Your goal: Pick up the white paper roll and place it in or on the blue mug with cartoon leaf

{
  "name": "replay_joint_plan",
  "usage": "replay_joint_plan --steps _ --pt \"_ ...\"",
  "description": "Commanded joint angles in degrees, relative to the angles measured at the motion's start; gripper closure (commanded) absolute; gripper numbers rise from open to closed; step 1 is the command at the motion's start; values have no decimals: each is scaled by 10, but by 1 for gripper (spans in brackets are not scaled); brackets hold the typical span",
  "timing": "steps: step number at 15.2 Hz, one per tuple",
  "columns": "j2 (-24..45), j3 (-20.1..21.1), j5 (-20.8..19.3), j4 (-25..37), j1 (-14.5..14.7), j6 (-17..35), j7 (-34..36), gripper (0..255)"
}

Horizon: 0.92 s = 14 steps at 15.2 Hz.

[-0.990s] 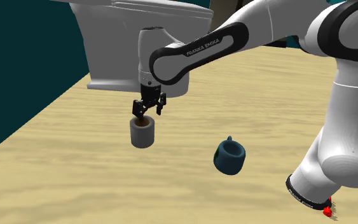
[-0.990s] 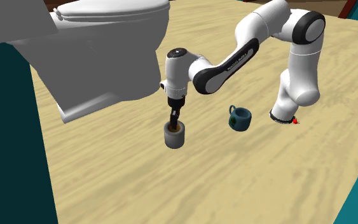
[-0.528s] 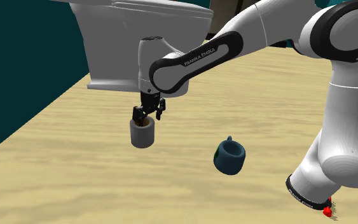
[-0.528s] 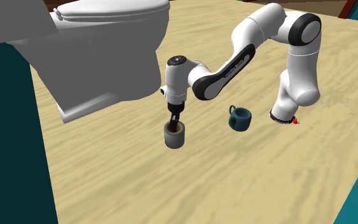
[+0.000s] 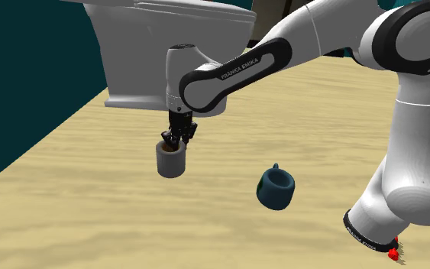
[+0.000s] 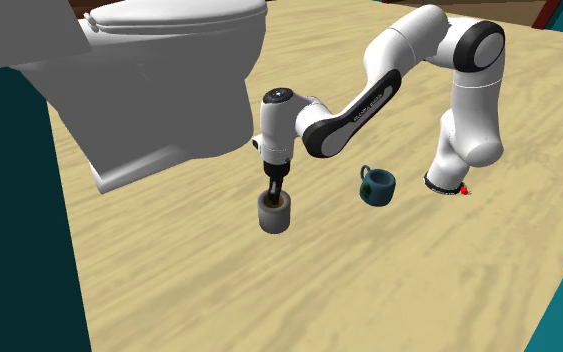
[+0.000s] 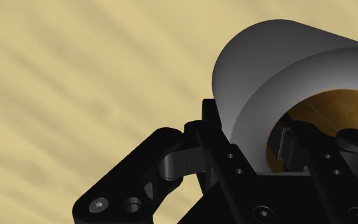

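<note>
The white paper roll [image 5: 171, 160] [image 6: 274, 215] stands upright on the wooden floor, its brown core facing up. My black gripper [image 5: 173, 142] [image 6: 275, 196] comes straight down onto its top rim. In the wrist view the gripper [image 7: 250, 137] clasps the roll [image 7: 260, 70] by its wall: one finger [image 7: 214, 137] lies against the outside and the other sits inside the brown core. The blue mug [image 5: 276, 189] [image 6: 377, 186] rests on the floor towards the arm's base, apart from the roll, with its opening facing up.
A large white toilet [image 5: 152, 53] [image 6: 139, 80] stands just behind the roll, its bowl overhanging the floor near the arm's wrist. A dark teal wall [image 5: 22, 84] borders the floor. The arm's base [image 5: 404, 199] is beyond the mug.
The fingers stood apart around the roll's rim before; now they have drawn together on the roll's wall. The arm has lowered slightly; roll and mug have not moved.
</note>
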Motion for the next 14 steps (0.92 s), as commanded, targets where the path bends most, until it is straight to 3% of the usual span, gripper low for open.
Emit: replay_joint_plan --steps 1,8,14 --pt "0 0 0 0 0 0 0 255" --pt "0 0 0 0 0 0 0 255" --pt "-21 4 10 20 -3 -39 -7 255"
